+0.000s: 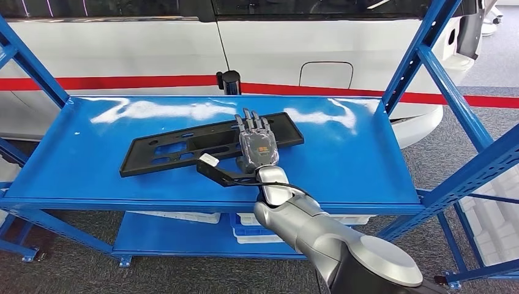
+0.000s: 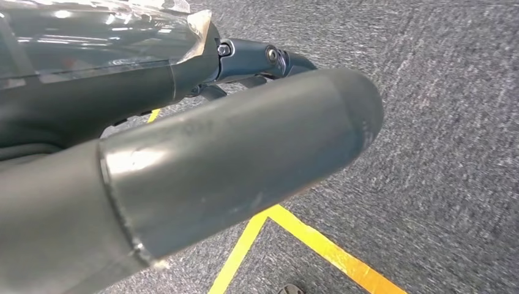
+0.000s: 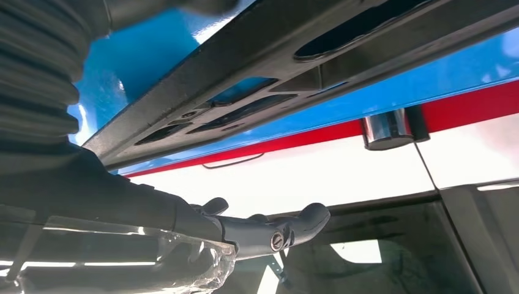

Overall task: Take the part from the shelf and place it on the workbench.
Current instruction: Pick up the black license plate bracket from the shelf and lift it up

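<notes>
One black plastic part [image 1: 208, 144], long, flat and pierced with rectangular cut-outs, lies on the top level of a blue metal shelf [image 1: 361, 165]. It sits at a slight angle, roughly across the middle of the shelf surface, with bare blue on every side of it. From the head view I see my right hand [image 1: 256, 144] reaching in from below on its silver arm and lying over the right end of the part, palm down, fingers stretched forward and close together, pointing toward the back of the shelf. I cannot tell whether the hand presses on the part or merely lies above it, and it has no grasp around it. The right wrist view shows the same part [image 3: 287, 61] close up against the blue shelf, with the hand's thumb [image 3: 269, 229] extended and apart from it. A white vehicle with a red stripe [image 1: 122, 81] stands just behind the shelf. White bins [image 1: 251, 233] rest on the lower level. My left hand [image 2: 183, 184] hangs over grey carpet crossed by a yellow floor line [image 2: 306, 239]; I cannot tell how its fingers lie.
</notes>
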### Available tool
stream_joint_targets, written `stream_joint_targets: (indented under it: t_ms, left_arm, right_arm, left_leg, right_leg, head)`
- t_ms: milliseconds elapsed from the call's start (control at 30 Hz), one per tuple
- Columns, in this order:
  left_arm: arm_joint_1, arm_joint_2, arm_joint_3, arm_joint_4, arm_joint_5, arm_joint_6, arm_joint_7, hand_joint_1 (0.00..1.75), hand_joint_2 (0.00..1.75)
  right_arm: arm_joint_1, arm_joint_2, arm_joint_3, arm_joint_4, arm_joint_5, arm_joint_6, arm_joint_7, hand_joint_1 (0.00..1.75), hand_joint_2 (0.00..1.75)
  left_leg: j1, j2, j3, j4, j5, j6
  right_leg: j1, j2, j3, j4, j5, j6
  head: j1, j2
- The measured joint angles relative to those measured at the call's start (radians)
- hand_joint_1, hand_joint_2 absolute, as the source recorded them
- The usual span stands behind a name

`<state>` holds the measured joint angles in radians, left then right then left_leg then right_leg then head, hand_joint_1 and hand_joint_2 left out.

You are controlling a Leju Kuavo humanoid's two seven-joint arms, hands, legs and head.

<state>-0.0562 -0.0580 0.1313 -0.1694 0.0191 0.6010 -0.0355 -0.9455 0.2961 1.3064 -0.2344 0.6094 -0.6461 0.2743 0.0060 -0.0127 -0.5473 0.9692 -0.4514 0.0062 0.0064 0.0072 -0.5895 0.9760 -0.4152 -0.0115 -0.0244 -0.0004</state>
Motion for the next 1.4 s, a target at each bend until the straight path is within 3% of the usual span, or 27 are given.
stream_joint_targets:
  t_ms: [100,467,667,800,933,1033,1167,1400]
  left_arm:
    - [-0.002,0.0,-0.001,0.0,-0.002,-0.007,-0.007,0.0,0.0]
    - [-0.011,0.0,-0.005,0.0,-0.001,-0.019,-0.019,0.0,0.0]
    - [-0.014,0.0,-0.004,0.0,0.024,-0.024,-0.123,0.0,0.0]
    - [-0.015,0.0,-0.003,0.0,0.025,-0.018,-0.148,0.0,0.0]
    - [-0.07,0.004,0.023,-0.015,0.089,-0.088,-0.511,0.0,0.0]
    - [-0.096,0.005,0.029,-0.022,0.096,-0.159,-0.604,0.0,0.0]
    - [-0.12,-0.002,0.026,-0.027,0.09,-0.225,-0.627,0.0,1.75]
    - [-0.135,-0.021,0.004,-0.028,0.08,-0.247,-0.575,0.0,1.75]
  right_arm:
    - [0.002,-0.009,-0.002,0.002,0.004,-0.001,0.003,1.71,1.75]
    - [0.011,-0.033,-0.012,0.003,0.014,-0.012,-0.005,1.75,1.75]
    - [0.017,-0.041,-0.062,-0.017,0.021,-0.02,-0.09,1.75,1.75]
    - [0.023,-0.043,-0.079,-0.026,0.038,-0.02,-0.108,1.75,1.75]
    - [0.102,-0.037,-0.365,-0.15,0.167,-0.02,-0.332,1.75,1.75]
    - [0.142,-0.036,-0.472,-0.248,0.244,-0.02,-0.369,1.75,1.75]
    - [0.218,-0.045,-0.605,-0.457,0.344,-0.013,-0.412,1.75,1.75]
    - [0.324,-0.08,-0.741,-0.793,0.398,-0.004,-0.443,1.75,1.75]
  left_leg:
    - [0.0,0.0,0.0,0.0,0.0,0.0]
    - [0.0,0.0,0.0,0.0,0.0,0.0]
    - [0.0,0.0,0.001,0.0,0.0,0.0]
    - [0.0,0.0,0.001,0.0,0.0,0.0]
    - [0.0,0.0,0.001,0.0,0.0,0.0]
    - [0.0,0.0,0.001,0.0,0.0,0.0]
    - [0.0,-0.001,0.0,0.0,0.001,0.0]
    - [-0.002,-0.001,0.0,0.0,0.0,0.001]
  right_leg:
    - [0.0,0.0,0.0,0.0,0.0,0.0]
    - [0.0,0.0,0.001,0.0,0.0,0.0]
    - [0.0,0.0,0.001,0.0,0.0,0.0]
    - [0.0,0.0,0.001,0.0,0.0,0.0]
    - [0.0,0.0,0.002,0.0,0.0,0.0]
    - [0.0,0.0,0.002,0.0,0.0,0.0]
    - [0.0,0.0,0.001,0.0,0.0,0.0]
    - [-0.002,0.0,0.0,0.0,0.0,0.0]
  head:
    - [0.0,0.0]
    - [0.0,0.0]
    - [0.0,0.0]
    - [0.0,0.0]
    - [0.0,0.0]
    - [0.0,0.0]
    - [0.0,0.0]
    - [0.0,0.0]
